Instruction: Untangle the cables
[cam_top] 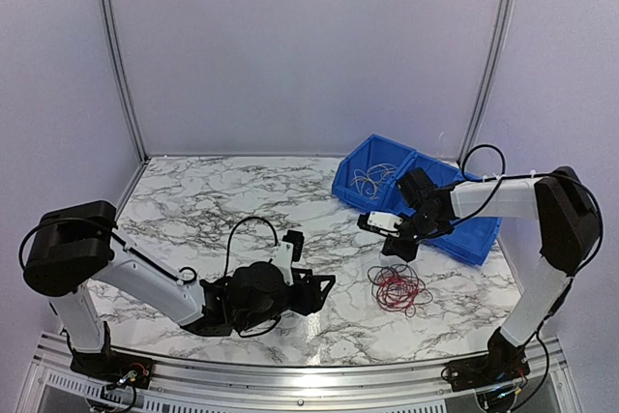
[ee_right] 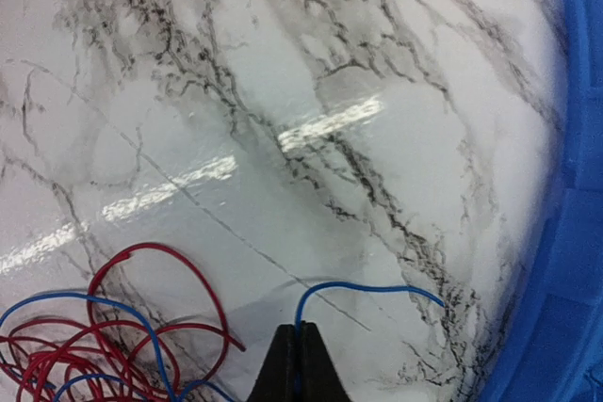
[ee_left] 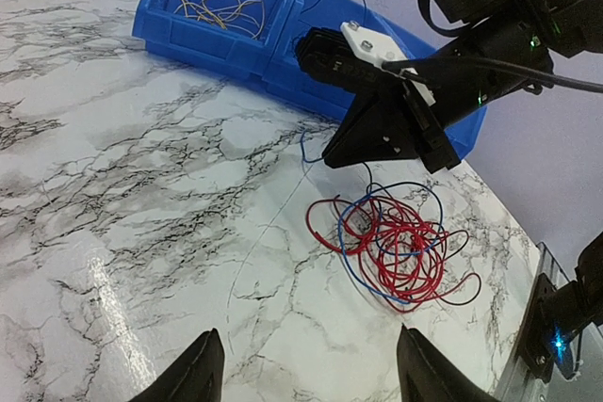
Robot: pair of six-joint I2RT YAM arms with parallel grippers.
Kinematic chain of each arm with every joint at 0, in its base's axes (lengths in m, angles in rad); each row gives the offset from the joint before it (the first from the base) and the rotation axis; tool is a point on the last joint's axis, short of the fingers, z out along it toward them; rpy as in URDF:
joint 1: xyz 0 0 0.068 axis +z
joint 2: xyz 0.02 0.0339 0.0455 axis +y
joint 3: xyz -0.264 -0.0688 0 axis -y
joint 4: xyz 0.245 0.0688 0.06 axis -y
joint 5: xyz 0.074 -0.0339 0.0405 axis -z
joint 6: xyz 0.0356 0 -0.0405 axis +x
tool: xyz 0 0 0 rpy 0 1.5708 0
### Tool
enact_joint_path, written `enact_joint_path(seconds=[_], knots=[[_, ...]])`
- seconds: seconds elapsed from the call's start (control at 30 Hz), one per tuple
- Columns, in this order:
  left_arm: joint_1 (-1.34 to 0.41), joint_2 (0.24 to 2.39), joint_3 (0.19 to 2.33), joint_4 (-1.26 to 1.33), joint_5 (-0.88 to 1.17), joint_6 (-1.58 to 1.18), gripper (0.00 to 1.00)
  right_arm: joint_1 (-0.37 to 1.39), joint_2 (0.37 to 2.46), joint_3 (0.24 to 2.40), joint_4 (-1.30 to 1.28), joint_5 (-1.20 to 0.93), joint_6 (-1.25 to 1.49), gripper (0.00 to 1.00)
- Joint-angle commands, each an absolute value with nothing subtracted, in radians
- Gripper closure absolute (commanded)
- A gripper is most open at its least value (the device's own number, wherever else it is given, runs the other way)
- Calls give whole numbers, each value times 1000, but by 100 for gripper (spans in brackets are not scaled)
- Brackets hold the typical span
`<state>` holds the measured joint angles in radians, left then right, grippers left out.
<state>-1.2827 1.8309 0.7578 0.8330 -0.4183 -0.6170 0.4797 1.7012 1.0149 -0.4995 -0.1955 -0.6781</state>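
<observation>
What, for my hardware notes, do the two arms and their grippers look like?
The left arm and right arm have white tubular links between bulky black joint housings, with thick black cables looping outside. The left gripper and right gripper are black with tapering fingers; a white screwed plate sits on the right one, and small green lights dot that arm.
</observation>
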Motion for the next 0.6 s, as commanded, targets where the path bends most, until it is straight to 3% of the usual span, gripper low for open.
enact_joint_path(seconds=[0.0,0.17,0.57], knots=[[-1279,1852,781,819,-406,-621,35,489,1657,1051,-476,-202,-654,100],[-1279,1852,798,821,-400,-600,35,489,1579,1088,-529,-269,-640,100],[-1289,1859,969,833,-308,-296,32,492,1230,1196,-630,-760,-595,100]])
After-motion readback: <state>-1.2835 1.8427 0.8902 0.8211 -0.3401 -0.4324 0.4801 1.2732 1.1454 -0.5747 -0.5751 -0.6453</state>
